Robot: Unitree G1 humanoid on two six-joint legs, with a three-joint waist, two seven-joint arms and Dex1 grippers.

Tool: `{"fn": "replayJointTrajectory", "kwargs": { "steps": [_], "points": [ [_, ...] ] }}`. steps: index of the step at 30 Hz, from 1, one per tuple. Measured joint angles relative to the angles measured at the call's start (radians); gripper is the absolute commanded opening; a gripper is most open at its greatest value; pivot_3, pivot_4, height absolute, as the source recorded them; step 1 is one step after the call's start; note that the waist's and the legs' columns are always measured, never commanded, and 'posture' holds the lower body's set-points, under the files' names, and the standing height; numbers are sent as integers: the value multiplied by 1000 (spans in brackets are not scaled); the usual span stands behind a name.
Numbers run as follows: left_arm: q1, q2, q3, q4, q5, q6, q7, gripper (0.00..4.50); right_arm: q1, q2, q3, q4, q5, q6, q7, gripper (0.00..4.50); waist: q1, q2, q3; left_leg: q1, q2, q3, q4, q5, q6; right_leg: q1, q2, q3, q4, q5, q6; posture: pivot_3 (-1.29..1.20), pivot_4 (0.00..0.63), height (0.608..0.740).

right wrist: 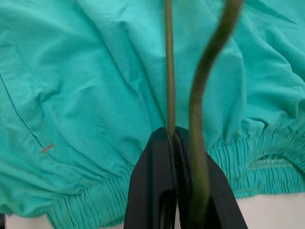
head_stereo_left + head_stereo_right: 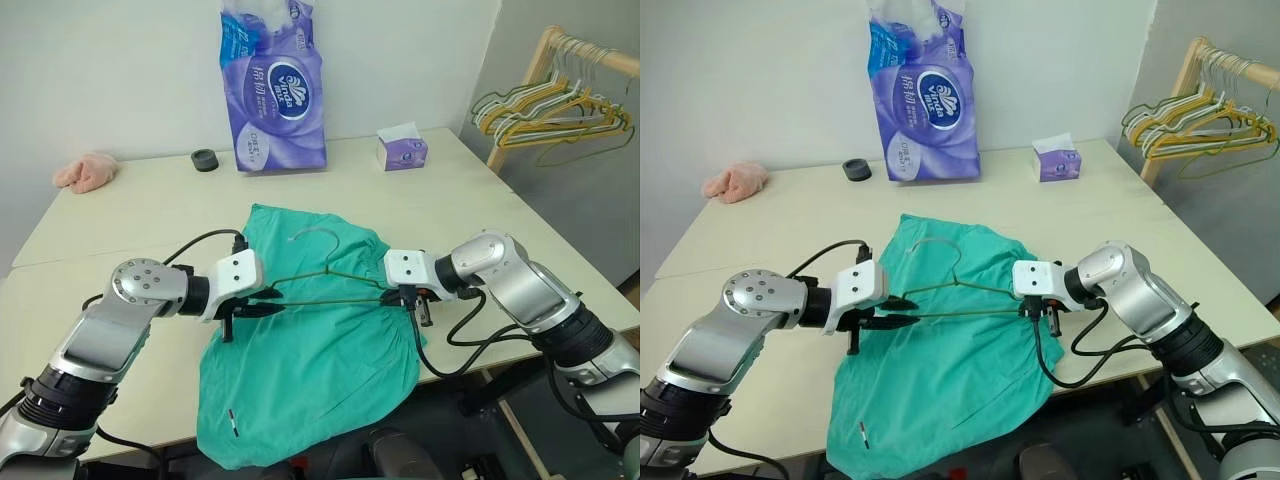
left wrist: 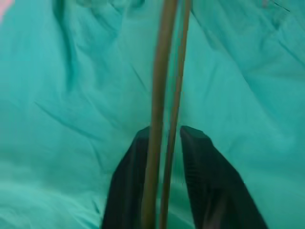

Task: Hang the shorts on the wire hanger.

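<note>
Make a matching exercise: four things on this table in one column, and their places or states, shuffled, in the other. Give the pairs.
Things:
1. wire hanger
2. shorts
3. pink cloth
4. tissue box

Places or states:
A. spread flat, hanging over the table's near edge
B. far left part of the table
C. held above the shorts, with a gripper at each end
D. far side, right of the purple pack

Pairs: 1-C, 2-A, 3-B, 4-D
</note>
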Motion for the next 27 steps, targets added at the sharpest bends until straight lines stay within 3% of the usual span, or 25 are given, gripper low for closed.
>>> {"fn": "replayJointTrajectory", "kwargs": {
  "steps": [4, 17, 21, 27],
  "points": [
    [2, -51, 39, 16, -21, 6, 62, 3238, 17, -1, -36, 0, 16, 33, -3, 0, 0, 0, 0, 0, 0, 0, 0, 0, 0, 0, 0, 0, 0, 2, -3, -268, 34, 740],
    [34, -106, 382, 147, -194, 99, 215, 3238, 130, -46, -198, -2, 119, 208, -64, 0, 0, 0, 0, 0, 0, -1, 0, 0, 0, 0, 0, -1, 0, 2, -3, -281, 36, 740],
    [84, -97, 412, 148, -249, 125, 181, 3238, 222, -92, -306, -44, 176, 292, -92, 0, 1, 0, 0, -1, 0, 0, 0, 0, 0, 0, 0, -1, -1, 1, -2, -309, 43, 740],
    [182, -69, 368, 103, -297, 119, 27, 3238, 479, -172, -569, -139, 313, 528, -154, 0, -3, -1, 1, -3, 0, 0, 0, -1, -1, -1, -1, 0, -1, -1, 0, -351, 56, 740]
  ]
}}
